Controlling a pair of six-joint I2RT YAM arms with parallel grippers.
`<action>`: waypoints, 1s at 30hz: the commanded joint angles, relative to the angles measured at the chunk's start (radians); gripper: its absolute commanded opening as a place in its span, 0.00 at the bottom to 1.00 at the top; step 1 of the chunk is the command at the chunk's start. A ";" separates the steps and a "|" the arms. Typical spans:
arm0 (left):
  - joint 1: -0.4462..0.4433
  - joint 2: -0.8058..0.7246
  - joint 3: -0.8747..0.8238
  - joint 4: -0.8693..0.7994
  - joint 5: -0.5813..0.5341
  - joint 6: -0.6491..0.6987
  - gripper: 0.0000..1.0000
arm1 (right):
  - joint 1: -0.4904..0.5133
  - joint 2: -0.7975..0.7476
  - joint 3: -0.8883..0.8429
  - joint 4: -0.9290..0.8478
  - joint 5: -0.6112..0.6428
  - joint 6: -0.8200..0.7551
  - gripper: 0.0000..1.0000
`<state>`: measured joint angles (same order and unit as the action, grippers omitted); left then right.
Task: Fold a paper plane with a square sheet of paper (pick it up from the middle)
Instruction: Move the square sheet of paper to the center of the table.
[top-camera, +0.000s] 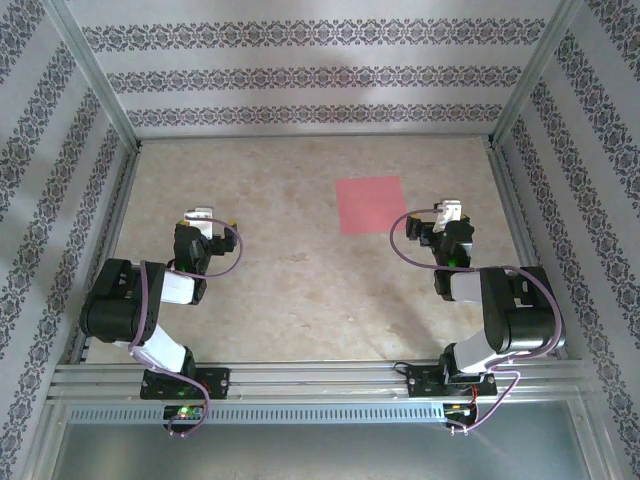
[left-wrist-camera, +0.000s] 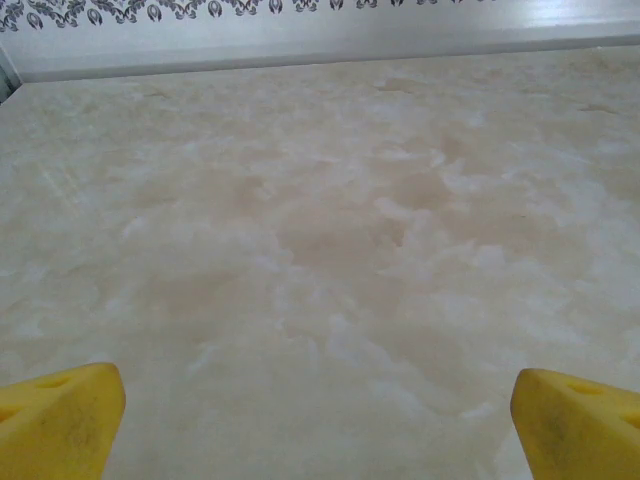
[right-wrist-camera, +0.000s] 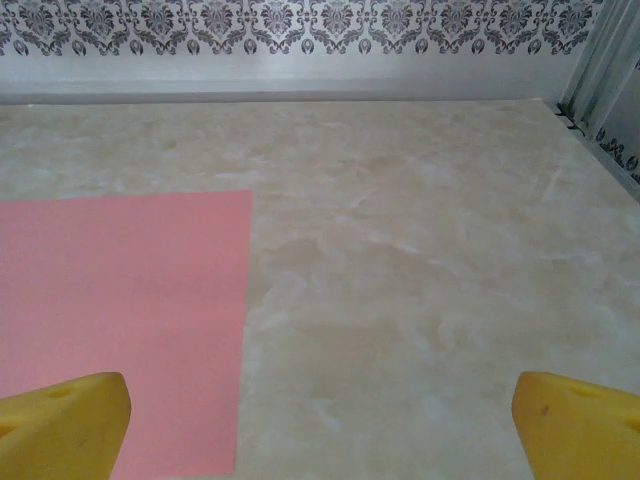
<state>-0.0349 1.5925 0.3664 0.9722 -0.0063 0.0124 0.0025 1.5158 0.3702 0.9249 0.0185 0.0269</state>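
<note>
Marbled table (top-camera: 280, 300) carries the square sheet of paper (top-camera: 370, 204), flat, upper right of centre; we judge it light, floppy, best pinched mid-sheet; left hand (top-camera: 205, 215) and right hand (top-camera: 448, 210) both gape, empty.

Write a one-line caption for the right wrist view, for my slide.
Open right gripper with yellow fingers hovers over a marbled beige table; a salmon-pink square sheet of paper lies at left.

Square sheet of paper (top-camera: 369, 204): plain salmon pink. My fingertips (right-wrist-camera: 60, 425): yellow. Table (top-camera: 280, 290): beige, cloudy marbling. Walls (top-camera: 300, 70): white with grey damask bands. My arms (top-camera: 120, 310): black.
</note>
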 joint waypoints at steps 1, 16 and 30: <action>0.016 0.000 0.014 -0.010 0.014 0.012 0.99 | 0.007 0.011 0.004 0.023 0.014 0.010 0.98; 0.016 0.001 0.015 -0.010 0.015 0.012 0.99 | 0.007 0.011 0.006 0.020 0.015 0.010 0.98; 0.020 -0.001 0.019 -0.018 0.016 0.008 0.99 | 0.007 0.011 0.006 0.020 0.016 0.009 0.98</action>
<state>-0.0307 1.5925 0.3672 0.9722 -0.0032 0.0124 0.0025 1.5158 0.3702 0.9249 0.0189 0.0269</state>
